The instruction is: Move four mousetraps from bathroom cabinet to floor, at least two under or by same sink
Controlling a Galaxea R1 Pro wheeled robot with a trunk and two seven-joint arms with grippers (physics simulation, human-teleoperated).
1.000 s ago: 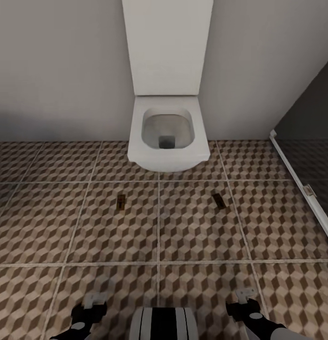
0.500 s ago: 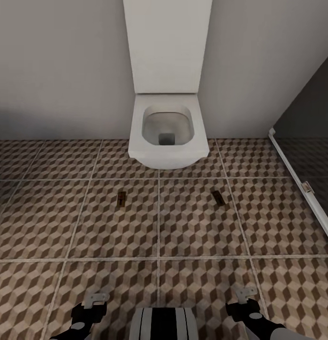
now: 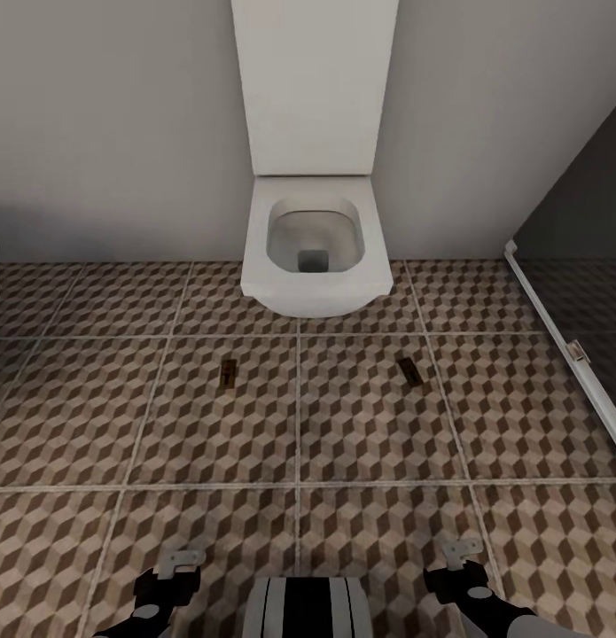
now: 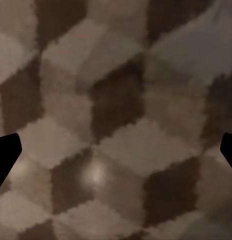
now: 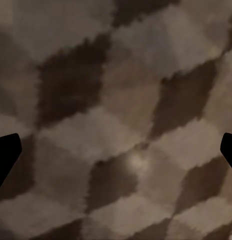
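Here, in the head view, a white wall-hung toilet (image 3: 315, 248) fills the upper centre of the frame, its bowl open. Below it the bathroom floor (image 3: 370, 532) spreads across the lower half. Two mousetraps lie flat on those tiles just in front of the toilet: the left mousetrap (image 3: 227, 375) left of centre, the right mousetrap (image 3: 409, 370) right of centre, well apart from each other with a grout line running between them. At the right edge stands the dark glass shower wall (image 3: 578, 266) with its white frame. Along the bottom edge the left gripper (image 3: 179, 564) and right gripper (image 3: 463, 551) hang low on either side of the robot's trunk (image 3: 308, 607), holding nothing.

In the left wrist view, blurred cube-pattern tile lies close beneath the camera; the dark fingertips (image 4: 6, 155) sit at opposite side edges, spread wide.

In the right wrist view, the fingertips (image 5: 6, 155) are likewise spread wide at the side edges, with nothing between them.
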